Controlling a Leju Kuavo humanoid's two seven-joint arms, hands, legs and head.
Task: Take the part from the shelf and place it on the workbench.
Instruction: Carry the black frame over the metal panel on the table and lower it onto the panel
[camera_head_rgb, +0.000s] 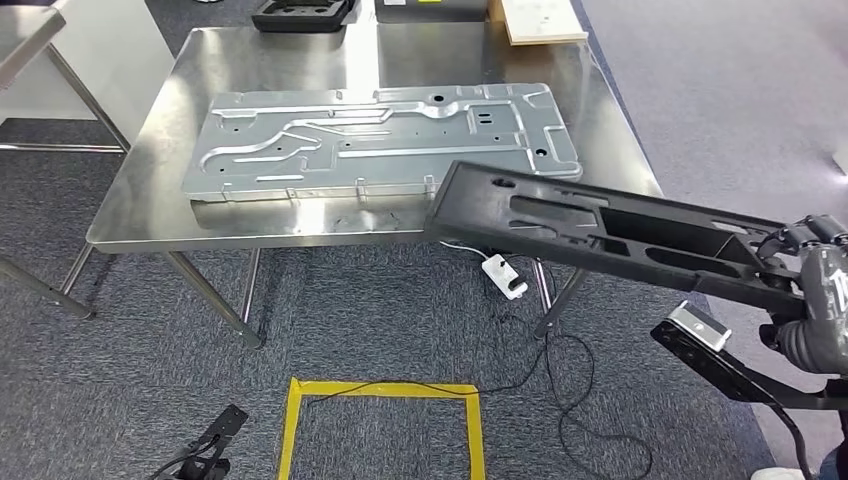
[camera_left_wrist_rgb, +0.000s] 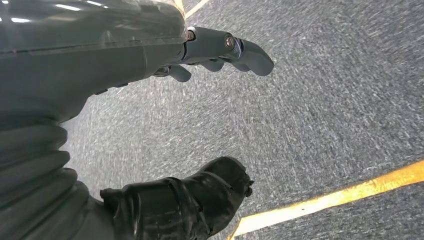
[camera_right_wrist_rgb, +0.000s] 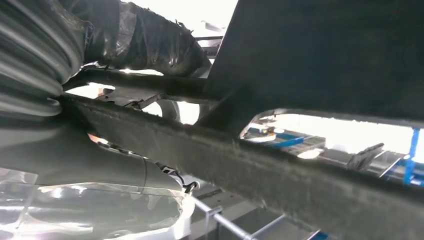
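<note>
Even, bright overhead light in the head view; a white glare stripe runs down the steel table (camera_head_rgb: 150, 215). The left wrist view's carpet (camera_left_wrist_rgb: 325, 100) is motion-smeared. The right wrist view is backlit, blown-out white beyond the dark silhouetted part (camera_right_wrist_rgb: 320, 55).

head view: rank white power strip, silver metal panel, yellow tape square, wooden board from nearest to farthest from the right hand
From the right hand:
1. White power strip, on the floor under the table edge.
2. Silver metal panel, on the table.
3. Yellow tape square on the floor.
4. Wooden board at the table's far end.
</note>
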